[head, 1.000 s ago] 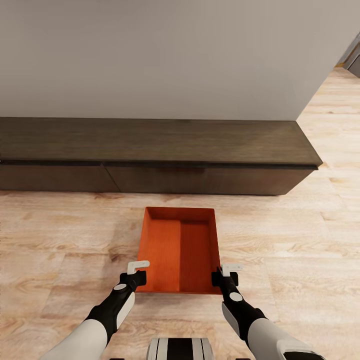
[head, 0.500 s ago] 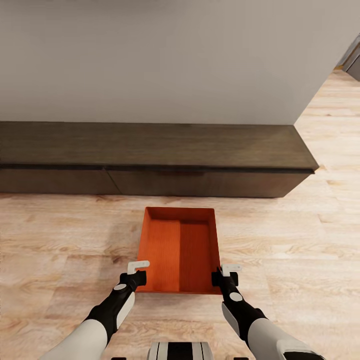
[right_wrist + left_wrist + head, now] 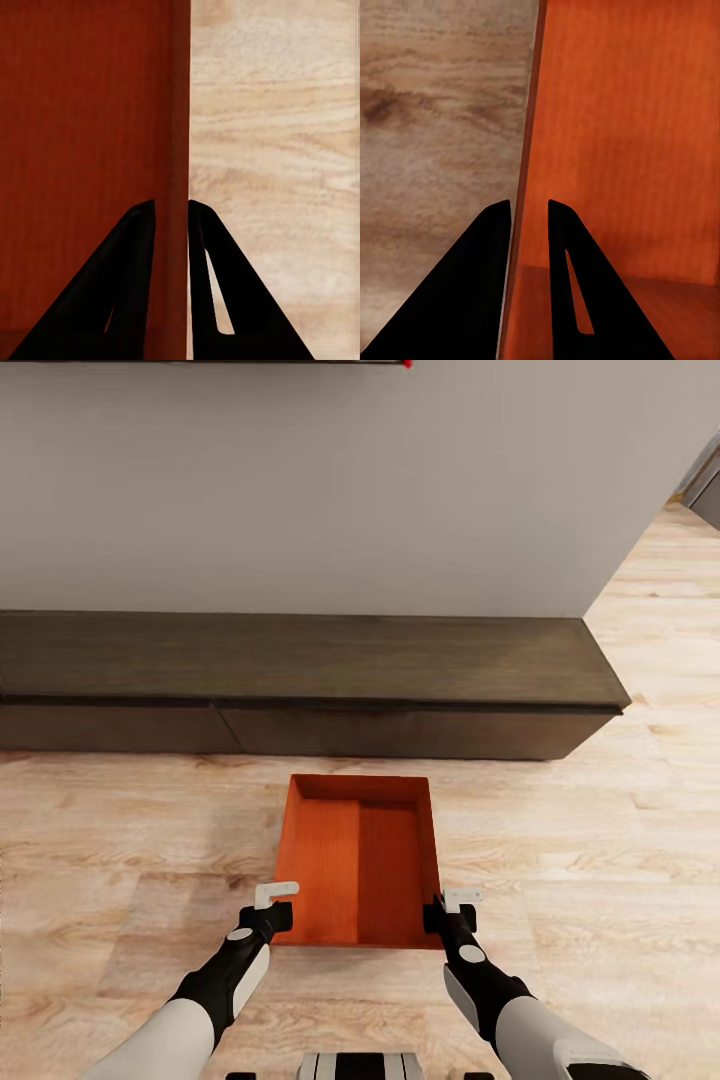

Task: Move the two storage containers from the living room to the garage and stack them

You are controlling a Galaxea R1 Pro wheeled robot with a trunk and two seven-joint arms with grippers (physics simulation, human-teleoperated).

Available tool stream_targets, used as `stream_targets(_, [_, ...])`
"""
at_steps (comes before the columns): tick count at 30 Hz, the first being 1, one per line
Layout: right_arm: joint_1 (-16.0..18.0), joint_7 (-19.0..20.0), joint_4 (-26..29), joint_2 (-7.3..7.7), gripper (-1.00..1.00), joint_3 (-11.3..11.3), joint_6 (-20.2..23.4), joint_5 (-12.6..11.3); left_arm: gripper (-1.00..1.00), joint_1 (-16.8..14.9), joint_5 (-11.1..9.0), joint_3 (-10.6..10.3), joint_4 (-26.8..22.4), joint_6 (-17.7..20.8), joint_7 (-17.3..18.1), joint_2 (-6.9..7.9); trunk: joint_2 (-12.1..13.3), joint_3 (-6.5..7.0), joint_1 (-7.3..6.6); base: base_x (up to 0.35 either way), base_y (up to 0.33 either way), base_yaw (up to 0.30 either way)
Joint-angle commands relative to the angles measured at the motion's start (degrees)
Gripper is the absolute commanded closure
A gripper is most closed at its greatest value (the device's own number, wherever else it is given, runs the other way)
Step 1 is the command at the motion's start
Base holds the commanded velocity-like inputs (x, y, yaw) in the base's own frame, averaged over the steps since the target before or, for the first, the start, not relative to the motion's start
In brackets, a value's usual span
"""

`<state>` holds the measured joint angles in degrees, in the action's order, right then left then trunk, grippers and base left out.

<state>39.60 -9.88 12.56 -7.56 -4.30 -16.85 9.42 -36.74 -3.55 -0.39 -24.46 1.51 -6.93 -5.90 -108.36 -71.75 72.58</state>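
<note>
Head view: left gripper (image 3: 275, 903) clamped on storage container's (image 3: 360, 860) left wall at its near corner | container held between both grippers over wood floor (image 3: 120, 830), well short of bench (image 3: 300, 660) front edge | right gripper (image 3: 452, 908) clamped on right wall | wrist views: fingers (image 3: 566, 247) straddle each thin wall

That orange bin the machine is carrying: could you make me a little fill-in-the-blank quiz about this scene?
1. The orange-red storage container holds ____ inside.
2. Each gripper, left gripper and right gripper, has its jaws closed on a side ____ of the container.
3. The floor under the container is light ____ planks.
4. Beyond the container stands a long dark ____ against the wall.

Missing words: nothing; wall; wood; bench
</note>
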Motion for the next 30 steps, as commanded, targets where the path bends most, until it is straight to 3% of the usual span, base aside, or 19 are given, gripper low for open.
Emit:
stream_targets(1, [0.0,-0.1,0.1,-0.06,1.0,-1.5,-0.2,0.9,1.0,0.0,-0.4,0.4,0.0,0.2,-0.5,0.02,0.4,0.16,-0.23,0.0,0.0,0.0])
stream_targets(30, [0.0,-0.1,0.1,-0.03,1.0,-1.4,-0.1,0.6,1.0,0.0,-0.4,0.3,0.6,0.2,-0.5,0.02,12.0,5.37,-6.6,0.0,0.0,0.0])
